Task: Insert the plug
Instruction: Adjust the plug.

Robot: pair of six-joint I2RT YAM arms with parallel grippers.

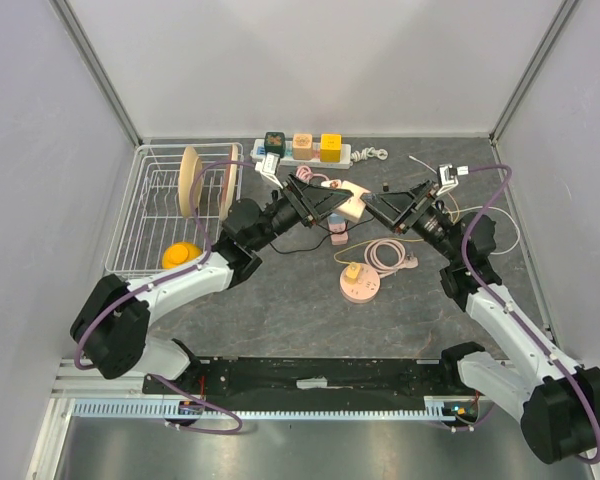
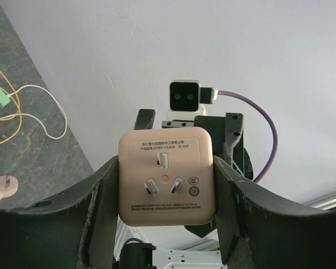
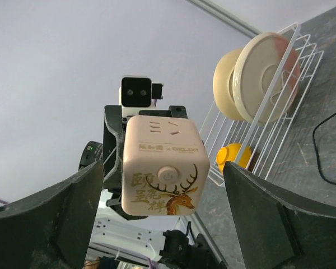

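Pinching the smooth, round-cornered peach plastic cube plug (image 2: 167, 175) are the left jaws; right jaws gape released

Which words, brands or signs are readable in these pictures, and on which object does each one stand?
"DELIXI": on the pink cube adapter, right wrist view.
Large brown Chinese characters beside its deer drawing: I cannot read them surely.
Fine print around its prongs, left wrist view: too small.

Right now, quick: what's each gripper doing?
Left gripper: closed on the pink cube plug.
Right gripper: open, holding nothing.
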